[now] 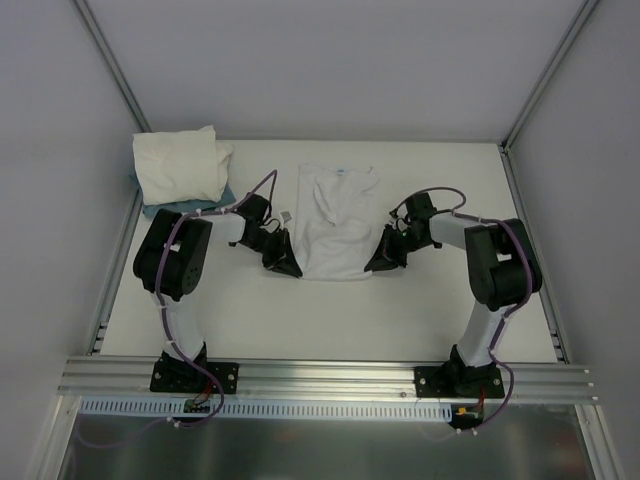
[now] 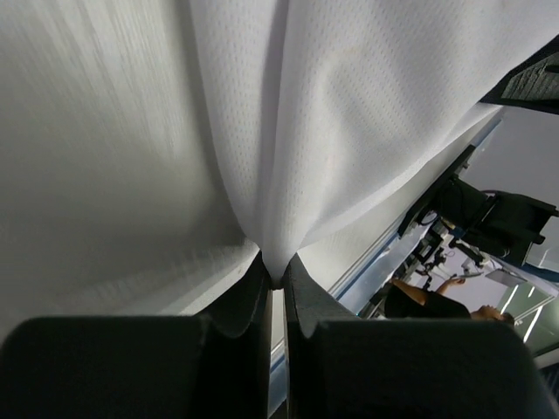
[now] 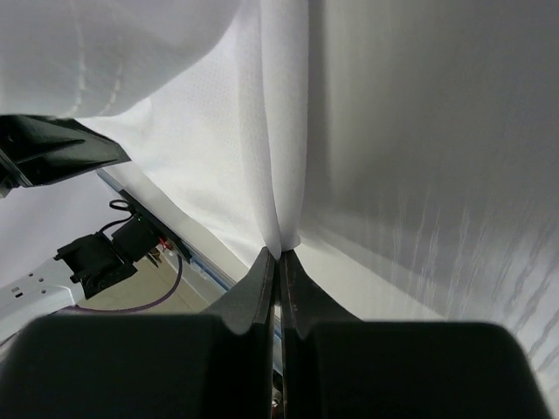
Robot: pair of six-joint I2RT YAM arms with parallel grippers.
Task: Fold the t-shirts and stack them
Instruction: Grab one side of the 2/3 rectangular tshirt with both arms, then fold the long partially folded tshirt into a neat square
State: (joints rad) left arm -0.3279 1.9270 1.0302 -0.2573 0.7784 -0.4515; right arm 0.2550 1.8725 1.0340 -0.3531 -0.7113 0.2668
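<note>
Top external: stack (image 1: 180, 165) left of t-shirt (image 1: 335, 220).

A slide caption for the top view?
The left gripper and right gripper pinch near corners of the t-shirt; stack far left.

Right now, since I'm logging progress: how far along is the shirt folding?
Done: a folded white pile sits at the far left corner. In hand: one t-shirt lies mid-table, narrowed lengthwise, left gripper and right gripper pinching its near hem corners. Left: fold it up and stack it.
</note>
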